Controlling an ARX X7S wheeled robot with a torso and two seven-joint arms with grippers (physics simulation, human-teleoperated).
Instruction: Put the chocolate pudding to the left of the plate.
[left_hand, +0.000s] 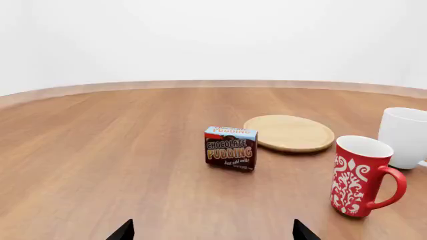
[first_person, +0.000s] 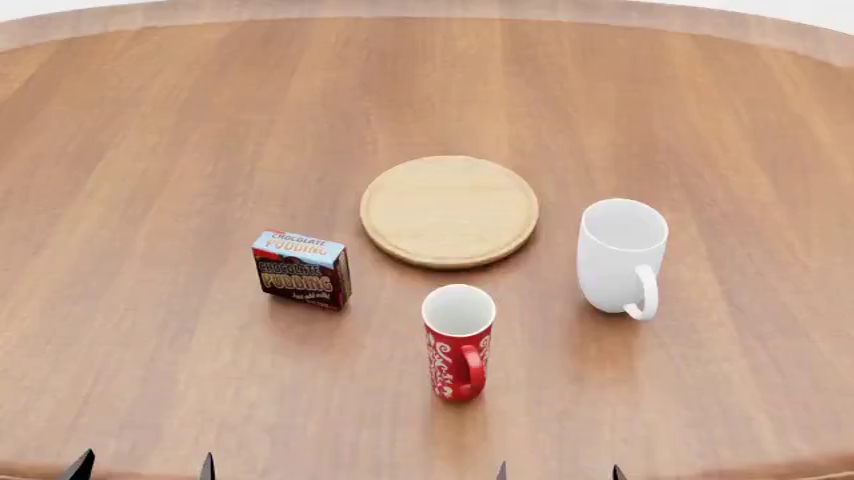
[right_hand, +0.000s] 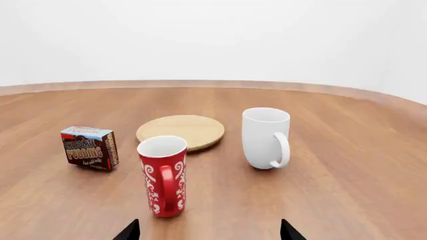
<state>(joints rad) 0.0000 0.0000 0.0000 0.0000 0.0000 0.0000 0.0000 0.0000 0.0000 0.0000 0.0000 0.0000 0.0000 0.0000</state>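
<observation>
Pudding carton, the chocolate pudding (first_person: 302, 269), stands upright on the wooden table (first_person: 160, 150), off to the left of the plate (first_person: 450, 210) and a bit nearer the robot, close to the plate's rim but not touching it. Its brown lettered front faces the robot and the light blue top with the red corner is up. A red patterned mug (first_person: 458, 342) stands in front of the plate with its handle turned toward the robot, and a white mug (first_person: 622, 256) sits to the plate's right, handle also pointing roughly back this way. Both grippers are pulled back at the near edge of the table, well apart from everything. The left gripper (left_hand: 212, 232) only shows two dark fingertips spread wide with nothing between them, and the right gripper (right_hand: 210, 231) looks the same, tips wide apart and holding nothing, red mug right ahead of it.
</observation>
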